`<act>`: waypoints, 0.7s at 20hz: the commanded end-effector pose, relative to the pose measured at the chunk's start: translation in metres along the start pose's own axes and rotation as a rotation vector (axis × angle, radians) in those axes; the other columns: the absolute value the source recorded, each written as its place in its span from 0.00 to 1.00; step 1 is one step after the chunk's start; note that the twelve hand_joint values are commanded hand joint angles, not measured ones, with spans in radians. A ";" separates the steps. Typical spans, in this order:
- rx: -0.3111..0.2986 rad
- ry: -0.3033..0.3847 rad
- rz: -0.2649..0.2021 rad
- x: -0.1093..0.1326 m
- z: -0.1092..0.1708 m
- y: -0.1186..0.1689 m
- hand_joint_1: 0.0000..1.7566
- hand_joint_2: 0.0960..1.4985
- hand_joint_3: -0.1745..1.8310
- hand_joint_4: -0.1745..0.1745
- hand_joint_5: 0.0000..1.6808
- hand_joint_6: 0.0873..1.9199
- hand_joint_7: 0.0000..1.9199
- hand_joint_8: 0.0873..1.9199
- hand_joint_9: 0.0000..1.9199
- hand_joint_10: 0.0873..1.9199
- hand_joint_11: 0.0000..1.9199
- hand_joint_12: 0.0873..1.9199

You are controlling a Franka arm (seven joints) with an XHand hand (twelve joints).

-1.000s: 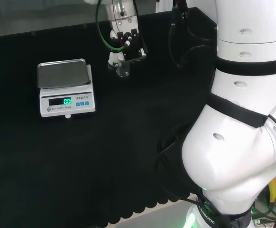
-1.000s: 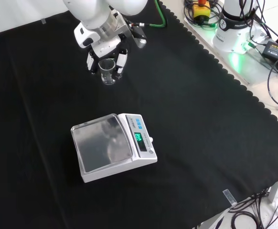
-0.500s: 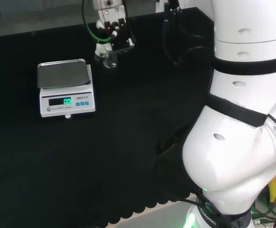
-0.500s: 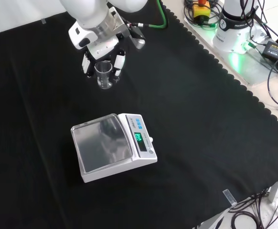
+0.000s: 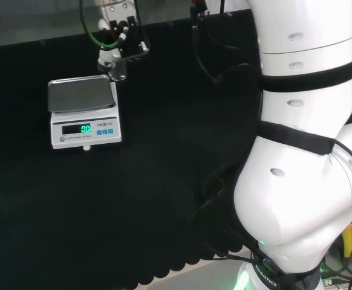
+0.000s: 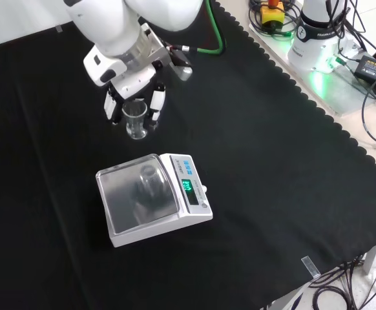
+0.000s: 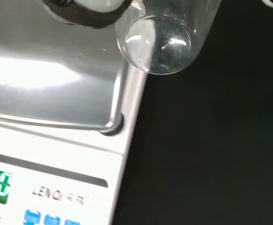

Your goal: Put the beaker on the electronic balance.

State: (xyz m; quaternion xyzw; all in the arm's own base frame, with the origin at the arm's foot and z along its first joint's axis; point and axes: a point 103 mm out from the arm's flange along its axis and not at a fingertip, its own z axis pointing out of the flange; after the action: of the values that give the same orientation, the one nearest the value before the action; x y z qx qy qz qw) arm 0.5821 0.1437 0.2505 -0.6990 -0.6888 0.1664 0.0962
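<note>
Clear glass is the trouble here: the beaker (image 6: 135, 120) hangs upright between the fingers (image 6: 156, 103) of the hand (image 6: 131, 81), which are curled down round its wall and pinch it from both sides, its base clear of the black cloth of the desk (image 6: 272, 161); the electronic balance (image 6: 154, 199) stands below and ahead of the fingertips in the front view, its steel pan (image 6: 138, 194) bare; in the wrist view the beaker's base (image 7: 157, 44) sits past the pan's corner (image 7: 109, 125), partly over cloth, so my judgement is that it is not yet squarely above the pan; if the fingers let go here, the beaker would likely catch the pan's edge, tip and roll off onto the cloth; if the hand descends before it is centred, the base or a fingertip could strike the balance's rim and shove the whole balance aside; smooth glass held only at the wall may also slip or tilt within the pinch, landing on an edge; a fingertip resting on the pan after release would falsify the reading.
</note>
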 end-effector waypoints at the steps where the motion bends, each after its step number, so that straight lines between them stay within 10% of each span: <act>1: 0.040 -0.030 -0.079 0.053 0.008 0.018 0.65 0.75 0.09 0.00 0.54 0.56 0.64 0.45 0.89 0.23 0.93 0.24; 14: 0.055 -0.034 -0.151 0.083 0.010 0.041 0.65 0.75 0.09 0.00 0.55 0.55 0.64 0.45 0.89 0.23 0.93 0.24</act>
State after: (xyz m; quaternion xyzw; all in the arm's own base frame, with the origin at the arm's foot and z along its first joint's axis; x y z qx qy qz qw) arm 0.6210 0.2111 0.2268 -0.6574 -0.7248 0.1774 0.1043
